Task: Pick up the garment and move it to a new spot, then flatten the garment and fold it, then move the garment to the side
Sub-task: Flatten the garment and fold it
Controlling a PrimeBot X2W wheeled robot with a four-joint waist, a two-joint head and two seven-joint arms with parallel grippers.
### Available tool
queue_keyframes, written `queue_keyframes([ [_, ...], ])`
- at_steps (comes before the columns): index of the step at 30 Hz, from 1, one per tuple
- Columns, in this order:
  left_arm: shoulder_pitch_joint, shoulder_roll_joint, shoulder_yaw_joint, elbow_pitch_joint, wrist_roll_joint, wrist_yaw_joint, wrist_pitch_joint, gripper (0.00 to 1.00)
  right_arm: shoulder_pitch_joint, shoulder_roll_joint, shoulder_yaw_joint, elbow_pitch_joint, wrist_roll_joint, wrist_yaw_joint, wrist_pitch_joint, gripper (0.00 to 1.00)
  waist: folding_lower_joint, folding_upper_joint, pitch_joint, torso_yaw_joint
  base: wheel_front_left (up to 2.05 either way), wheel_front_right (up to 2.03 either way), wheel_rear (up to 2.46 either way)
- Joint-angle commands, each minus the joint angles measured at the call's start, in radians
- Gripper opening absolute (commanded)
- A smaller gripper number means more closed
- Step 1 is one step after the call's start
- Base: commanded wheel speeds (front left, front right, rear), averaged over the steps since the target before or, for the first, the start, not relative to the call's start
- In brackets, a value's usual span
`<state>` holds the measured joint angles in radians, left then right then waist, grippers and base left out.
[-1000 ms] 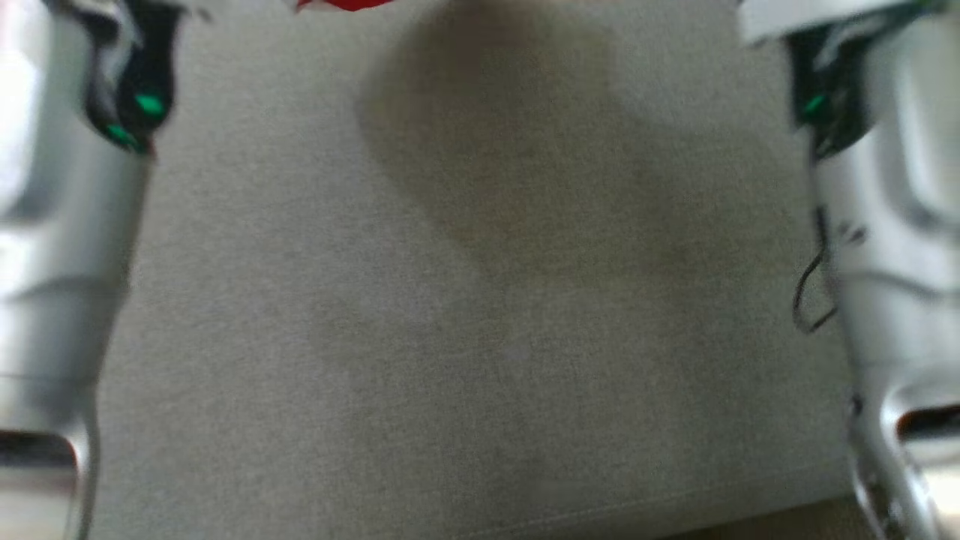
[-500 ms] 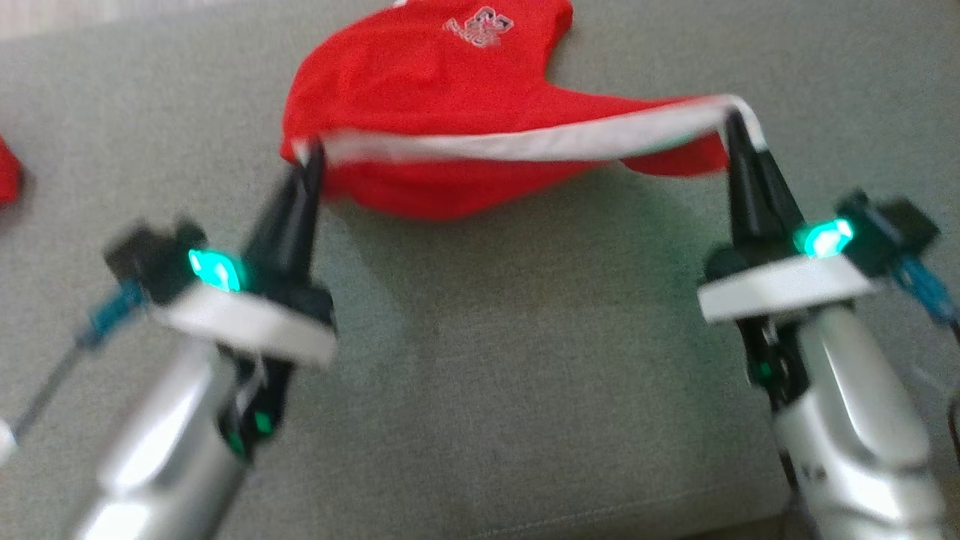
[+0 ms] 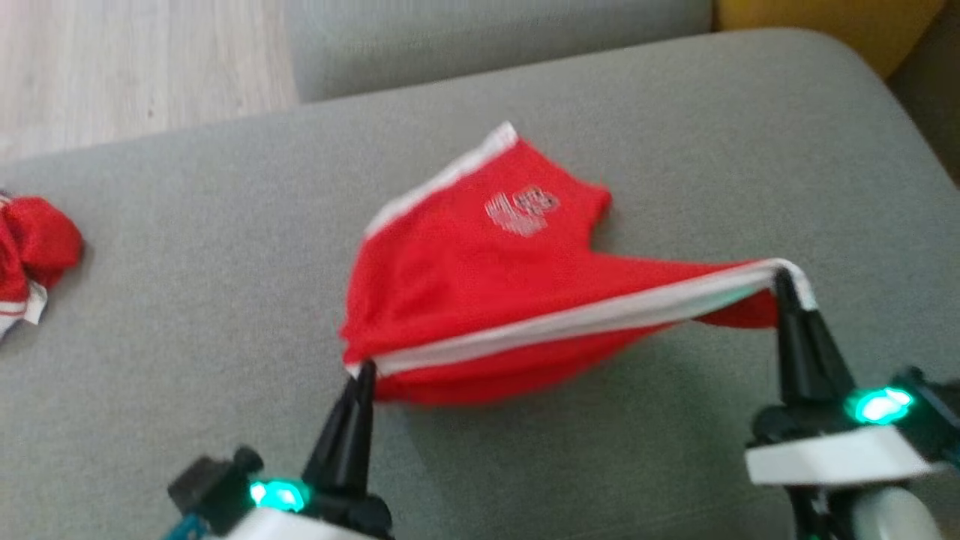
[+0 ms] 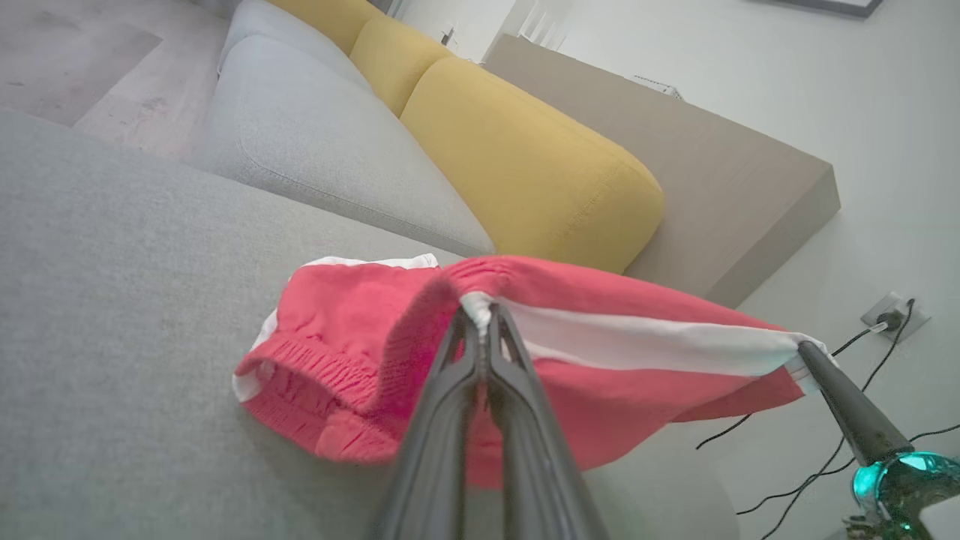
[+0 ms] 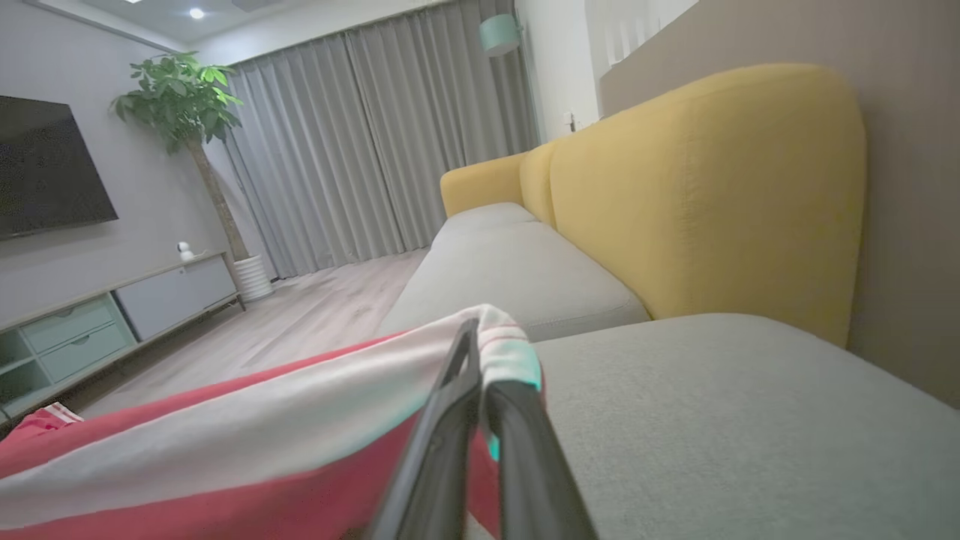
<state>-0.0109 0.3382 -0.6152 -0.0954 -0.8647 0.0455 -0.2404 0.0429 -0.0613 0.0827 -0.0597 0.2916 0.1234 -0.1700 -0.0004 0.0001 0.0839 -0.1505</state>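
Bare grey cushion [image 3: 187, 337] is lying open left of the red garment [image 3: 480, 285]; a second red cloth [image 3: 34, 247] is sitting at its far left edge.

The left gripper [image 3: 364, 373] is reaching up from the lower left, its two dark fingers [image 3: 343, 446] pressing together and pinching the garment [image 3: 480, 262] at their tips. The right gripper [image 3: 783, 282] is rising at the lower right, likewise clamping the same garment's edge.

Head camera tilted up, garment [image 3: 480, 300] now mid-view instead of top edge, second red cloth [image 3: 34, 247] newly visible left
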Motion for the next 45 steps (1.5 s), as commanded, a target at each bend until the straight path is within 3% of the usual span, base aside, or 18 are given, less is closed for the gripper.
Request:
queue_keyframes([
  [1, -0.003, 0.001, 0.026, -0.065, -0.012, 0.016, -0.013, 0.00, 0.013, 0.003, -0.002, -0.087, -0.014, 0.007, 0.020, 0.00, 0.0004, -0.0001, -0.024, -0.002, 0.00, 0.00, 0.00],
  [7, 0.053, -0.022, -0.009, -0.113, -0.033, 0.045, 0.011, 0.00, 0.087, 0.008, -0.060, -0.226, -0.033, 0.007, 0.102, 0.00, 0.0004, -0.0001, -0.013, 0.040, 0.00, 0.00, 0.00],
  [12, -0.011, -0.066, -0.047, -0.042, -0.062, 0.003, 0.055, 0.00, 0.016, -0.007, -0.095, -0.179, -0.033, 0.007, 0.148, 0.00, 0.0004, -0.0001, 0.030, 0.116, 0.00, 0.00, 0.00],
  [19, -0.174, -0.138, -0.030, 0.134, -0.090, -0.019, 0.094, 0.00, -0.222, -0.109, -0.064, 0.055, -0.001, 0.007, 0.239, 0.00, 0.0004, -0.0001, 0.106, 0.194, 0.00, 0.00, 0.00],
  [25, -0.338, -0.202, -0.011, 0.283, -0.104, -0.032, 0.119, 0.00, -0.464, -0.191, 0.022, 0.288, 0.032, 0.007, 0.273, 0.00, 0.0004, -0.0001, 0.171, 0.242, 0.00, 0.00, 0.00],
  [39, -0.469, -0.268, -0.026, 0.477, -0.145, -0.061, 0.132, 0.00, -0.777, -0.239, 0.212, 0.709, 0.116, 0.007, 0.282, 0.01, 0.0004, -0.0001, 0.206, 0.300, 0.00, 0.00, 0.00],
  [40, -0.471, -0.270, -0.030, 0.483, -0.147, -0.060, 0.132, 0.00, -0.792, -0.239, 0.224, 0.735, 0.123, 0.007, 0.278, 0.23, 0.0004, -0.0001, 0.205, 0.302, 0.00, 0.00, 0.00],
  [41, -0.472, -0.272, -0.033, 0.488, -0.150, -0.057, 0.132, 0.00, -0.806, -0.239, 0.237, 0.757, 0.130, 0.007, 0.269, 0.98, 0.0004, -0.0001, 0.204, 0.304, 0.00, 0.00, 0.00],
  [42, -0.473, -0.274, -0.036, 0.492, -0.152, -0.053, 0.132, 0.00, -0.820, -0.240, 0.253, 0.775, 0.138, 0.007, 0.257, 1.00, 0.0004, -0.0001, 0.202, 0.306, 0.00, 0.00, 0.00],
  [43, -0.473, -0.275, -0.040, 0.494, -0.152, -0.050, 0.131, 0.15, -0.832, -0.240, 0.265, 0.796, 0.147, 0.007, 0.247, 1.00, 0.0004, -0.0001, 0.201, 0.308, 0.00, 0.00, 0.00],
  [44, -0.472, -0.276, -0.044, 0.494, -0.152, -0.047, 0.131, 0.48, -0.843, -0.241, 0.285, 0.813, 0.157, 0.007, 0.241, 1.00, 0.0004, -0.0001, 0.199, 0.310, 0.00, 0.00, 0.00],
  [45, -0.469, -0.277, -0.049, 0.494, -0.153, -0.044, 0.134, 0.94, -0.852, -0.243, 0.306, 0.828, 0.167, 0.007, 0.235, 1.00, 0.0004, -0.0001, 0.195, 0.312, 0.00, 0.00, 0.00],
])
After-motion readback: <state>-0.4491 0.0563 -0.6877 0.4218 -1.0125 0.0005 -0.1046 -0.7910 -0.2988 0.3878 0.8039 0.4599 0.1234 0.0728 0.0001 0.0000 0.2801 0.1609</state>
